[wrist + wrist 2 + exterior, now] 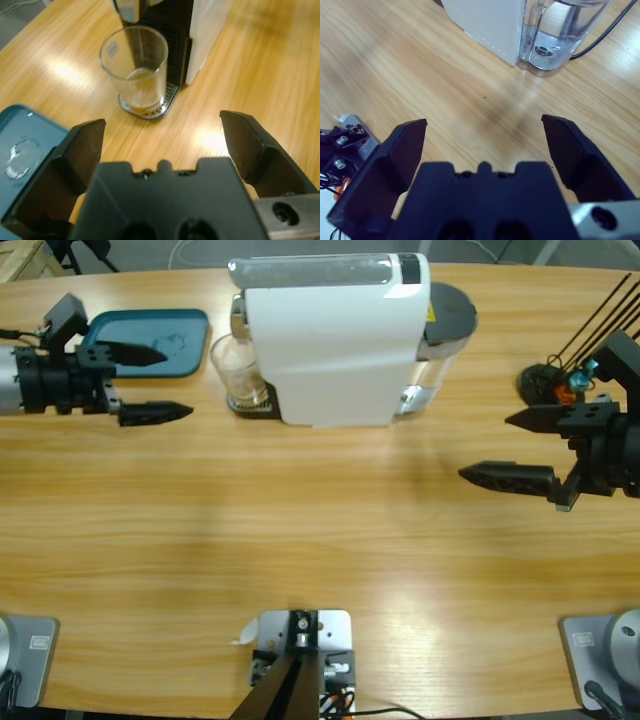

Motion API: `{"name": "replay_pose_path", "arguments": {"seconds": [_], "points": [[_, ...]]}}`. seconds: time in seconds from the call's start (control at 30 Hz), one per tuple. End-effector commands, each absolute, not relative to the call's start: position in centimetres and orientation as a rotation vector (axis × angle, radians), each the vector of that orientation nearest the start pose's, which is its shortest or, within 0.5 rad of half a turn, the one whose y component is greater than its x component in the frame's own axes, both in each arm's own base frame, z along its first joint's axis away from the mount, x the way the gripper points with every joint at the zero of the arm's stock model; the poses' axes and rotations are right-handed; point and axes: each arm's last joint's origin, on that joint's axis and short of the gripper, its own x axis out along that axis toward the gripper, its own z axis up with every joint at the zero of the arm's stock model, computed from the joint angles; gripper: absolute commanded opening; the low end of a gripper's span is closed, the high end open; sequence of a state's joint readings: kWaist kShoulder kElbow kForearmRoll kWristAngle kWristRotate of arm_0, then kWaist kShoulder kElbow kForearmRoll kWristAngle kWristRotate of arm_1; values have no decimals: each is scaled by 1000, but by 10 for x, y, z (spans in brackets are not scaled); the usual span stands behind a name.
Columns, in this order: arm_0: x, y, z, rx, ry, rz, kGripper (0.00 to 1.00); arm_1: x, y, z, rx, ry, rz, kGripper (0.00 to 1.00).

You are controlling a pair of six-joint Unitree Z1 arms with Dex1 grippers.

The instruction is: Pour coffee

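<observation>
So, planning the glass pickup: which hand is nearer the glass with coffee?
The left hand, beside the teal tray, open towards the glass. The right hand sits beyond the coffee machine.

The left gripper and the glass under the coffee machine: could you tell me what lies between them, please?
Only bare wooden table lies between the open left gripper and the glass; the left wrist view shows it best.

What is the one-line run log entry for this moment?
left gripper: open, facing glass | coffee: shallow | right gripper: open, empty
</observation>
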State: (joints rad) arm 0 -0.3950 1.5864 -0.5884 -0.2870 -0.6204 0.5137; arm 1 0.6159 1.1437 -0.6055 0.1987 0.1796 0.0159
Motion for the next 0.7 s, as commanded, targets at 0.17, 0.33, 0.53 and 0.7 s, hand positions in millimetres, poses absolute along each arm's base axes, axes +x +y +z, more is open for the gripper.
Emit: {"name": "replay_pose_path", "arguments": {"seconds": [0.17,0.33,0.53,0.7], "points": [[279,-146,190,346,439,-1186,996,132,101,270,-166,796,733,1000],[288,-153,184,369,443,-1165,996,137,102,269,-165,806,729,1000],[291,-167,175,370,417,-1193,996,140,103,268,-169,815,717,1000],[296,-179,170,366,401,-1207,996,141,103,267,-171,818,715,1000]]}}
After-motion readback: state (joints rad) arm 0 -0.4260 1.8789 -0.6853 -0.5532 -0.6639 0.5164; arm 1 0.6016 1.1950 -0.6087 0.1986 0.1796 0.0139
